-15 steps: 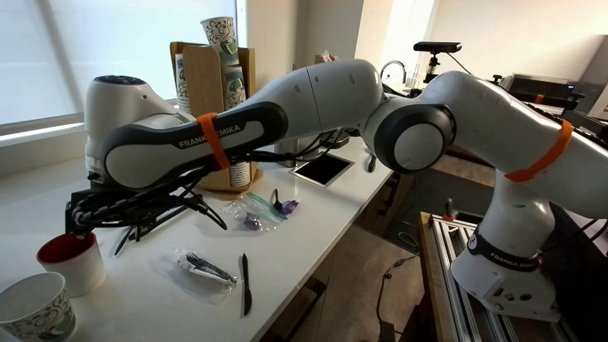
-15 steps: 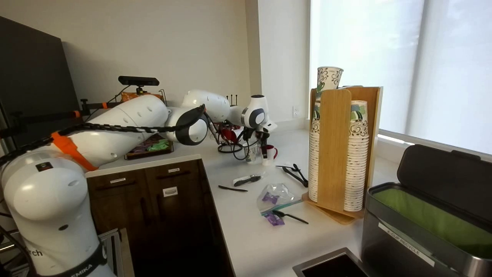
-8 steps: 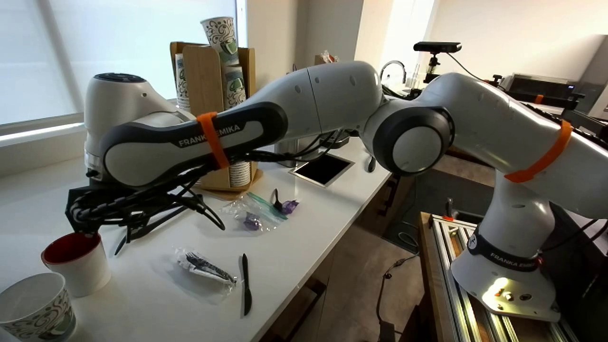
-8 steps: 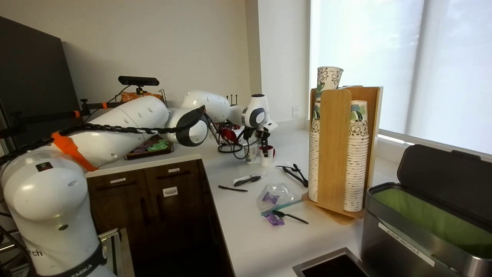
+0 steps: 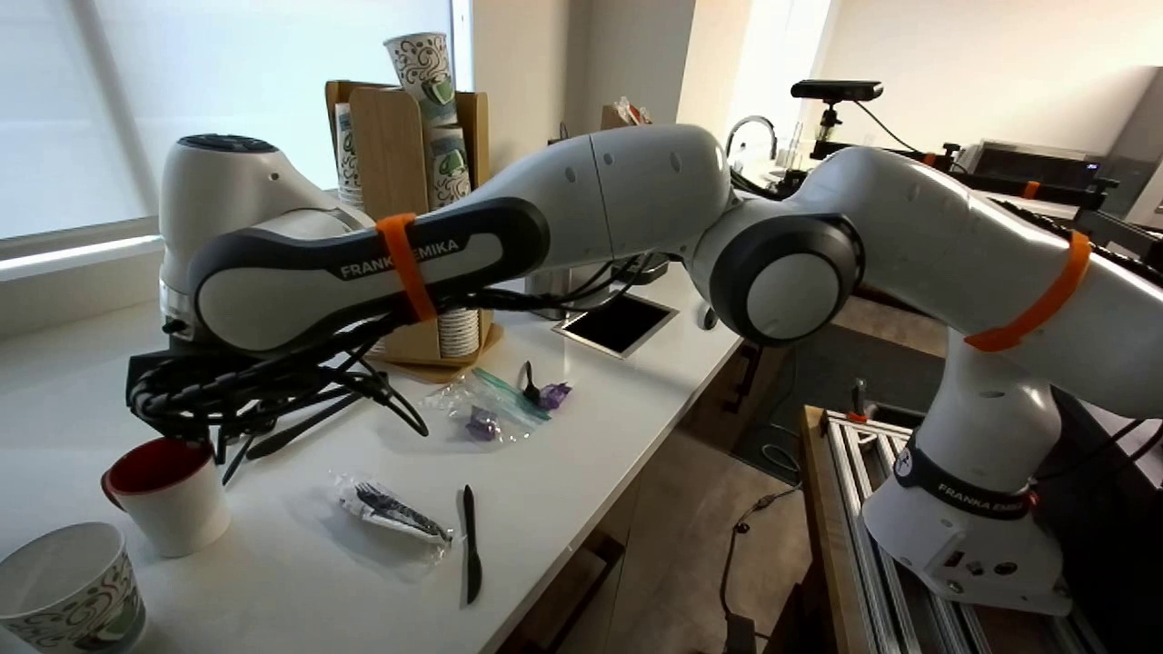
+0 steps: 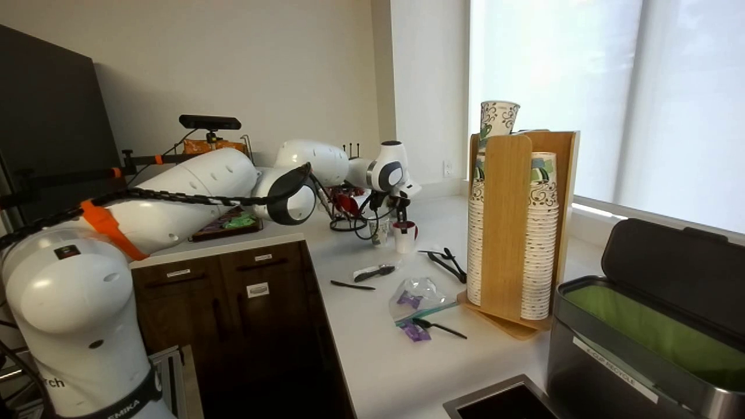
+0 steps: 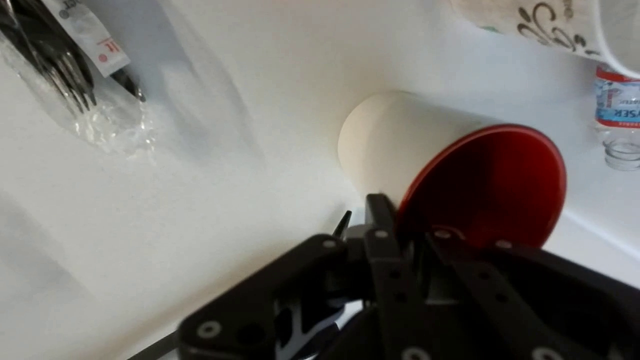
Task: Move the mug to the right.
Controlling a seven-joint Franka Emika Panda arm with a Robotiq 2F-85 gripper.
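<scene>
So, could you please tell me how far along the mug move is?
Done: the jaws look clamped on the mug, one inside it. In hand: it has moved away from the patterned cup this past second. Left, probably: finishing the shift, then opening the closed jaws.

FRANK, then EMIKA: that's the forearm (image 5: pixel 336 295), an orange strap (image 5: pixel 409 272) slicing across the lettering. FRANKA again down on the dark band (image 5: pixel 977 495), the second word curling out of sight; in an exterior view the same dark band (image 6: pixel 131 401) gives EMIKA, with "rch" on the white housing (image 6: pixel 75 349) above. Over at the recycling bin (image 6: pixel 605 340), the label (image 6: pixel 616 369) calls it: K-CUP RECYCLE! Wrist view, upside down on the water bottle (image 7: pixel 619 117): "YSER", clipped by the edge. Red print on the paper packet (image 7: pixel 85 32)? Too blurred. Cabinet stickers (image 6: pixel 258 290)? Too small.
</scene>
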